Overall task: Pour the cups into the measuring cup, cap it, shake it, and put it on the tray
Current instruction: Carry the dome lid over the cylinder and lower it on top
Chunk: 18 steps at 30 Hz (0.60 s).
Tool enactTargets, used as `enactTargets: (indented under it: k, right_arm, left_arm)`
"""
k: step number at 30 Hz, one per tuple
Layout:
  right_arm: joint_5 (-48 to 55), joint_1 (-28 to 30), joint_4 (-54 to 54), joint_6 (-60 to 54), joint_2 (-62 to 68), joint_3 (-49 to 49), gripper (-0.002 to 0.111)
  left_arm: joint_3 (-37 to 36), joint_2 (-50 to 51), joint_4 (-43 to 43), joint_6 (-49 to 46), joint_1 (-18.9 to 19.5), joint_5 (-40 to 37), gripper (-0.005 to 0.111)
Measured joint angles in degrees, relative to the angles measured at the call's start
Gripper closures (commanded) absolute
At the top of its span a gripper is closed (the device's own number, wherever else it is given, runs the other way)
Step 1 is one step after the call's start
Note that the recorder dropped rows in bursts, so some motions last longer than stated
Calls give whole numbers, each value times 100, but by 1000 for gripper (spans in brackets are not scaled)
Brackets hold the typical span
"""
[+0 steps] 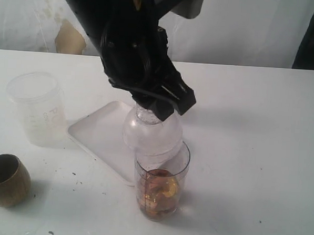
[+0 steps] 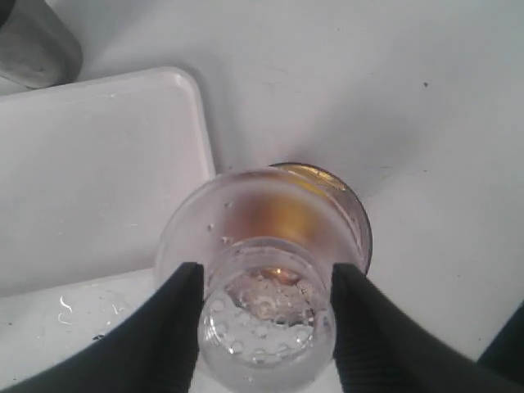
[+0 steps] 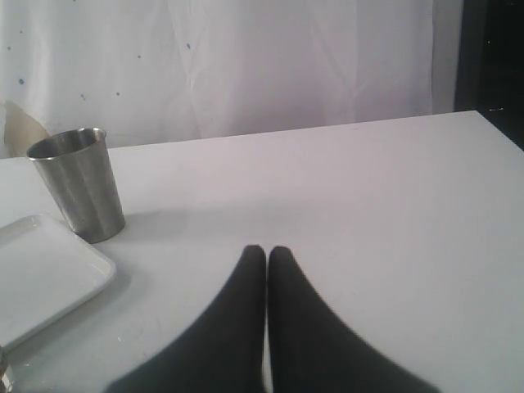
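You have the measuring cup upright on the desk just beside the tray, clear domed cap held just above its mouth, left tool clamped on the cap's neck, right tool fully closed, empty.

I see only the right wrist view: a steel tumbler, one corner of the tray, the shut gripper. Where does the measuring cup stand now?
Observer: The measuring cup stands upright on the table, beside the tray, not on it.
Operator: Is the cap on it?
Observer: The left gripper holds a clear domed cap by its neck just above the cup's mouth; it is not yet seated.
Operator: Is the cup filled?
Observer: Brownish-orange contents lie in its lower part only.
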State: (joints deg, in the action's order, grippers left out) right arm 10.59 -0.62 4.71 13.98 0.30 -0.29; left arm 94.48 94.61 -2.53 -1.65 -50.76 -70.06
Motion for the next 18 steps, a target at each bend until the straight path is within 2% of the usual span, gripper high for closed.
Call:
enactTargets:
  k: [4,18]
  right_arm:
    - [0,0,0,0,0,0,108]
    - [0,0,0,0,0,0,108]
  left_arm:
    - [-222,89,-36,0,0,-3,107]
    - [-232,291,-329,-154,-8,302,107]
